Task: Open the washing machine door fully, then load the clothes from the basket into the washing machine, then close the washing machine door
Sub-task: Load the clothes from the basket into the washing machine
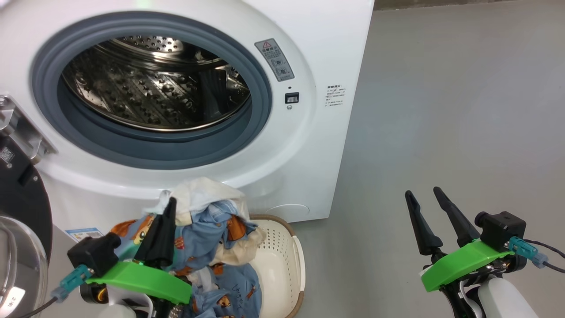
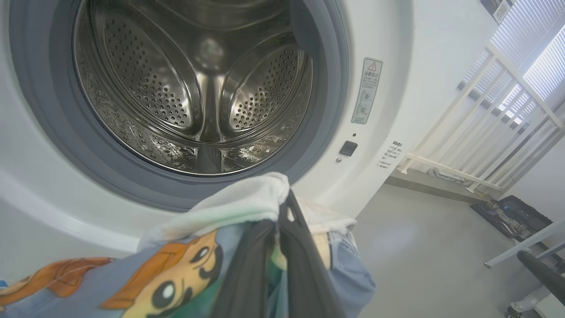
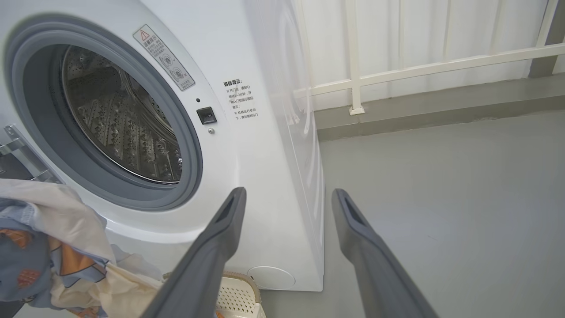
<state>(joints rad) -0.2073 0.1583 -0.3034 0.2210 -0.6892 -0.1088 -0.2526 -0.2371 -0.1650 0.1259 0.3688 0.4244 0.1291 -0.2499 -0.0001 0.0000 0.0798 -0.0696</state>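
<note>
The left gripper (image 1: 170, 206) has its jaws pressed together on a bunch of the clothes (image 1: 212, 221), blue printed fabric with a white piece on top. It holds them up over the basket (image 1: 277, 260), which stands on the floor (image 1: 441, 110) against the front of the washing machine (image 1: 340, 53), just below the drum opening. The washing machine door (image 1: 20, 194) stands swung open at the left, while the right gripper (image 1: 423, 192) hangs over the grey floor to the right of the machine, jaws spread wide and holding nothing.

Door (image 1: 22, 198) open, clothes (image 1: 212, 234) bunched above basket (image 1: 282, 256), drum (image 1: 154, 88) empty
</note>
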